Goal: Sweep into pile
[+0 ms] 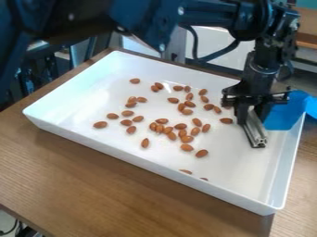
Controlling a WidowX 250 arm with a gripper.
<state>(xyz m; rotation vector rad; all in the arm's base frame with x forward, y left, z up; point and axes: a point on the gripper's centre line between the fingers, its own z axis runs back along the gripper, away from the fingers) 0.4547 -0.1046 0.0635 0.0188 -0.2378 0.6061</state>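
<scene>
The gripper (252, 110) hangs over the right side of the white tray, pointing down, with its fingers shut on a silver metal bar (254, 129). The bar slants down toward the tray floor, its lower end facing the front. A blue sheet (282, 115) hangs over the tray's right wall, beside the bar. Brown almonds (180, 126) lie scattered across the middle and left of the tray, to the left of the gripper. One almond (226, 121) is close to the gripper's left side. Two almonds are partly hidden by the front wall.
The white tray (155, 167) has raised walls all round and sits on a brown wooden table (93, 180). The arm crosses above the tray's back edge. More blue material (311, 106) shows beyond the tray's right wall.
</scene>
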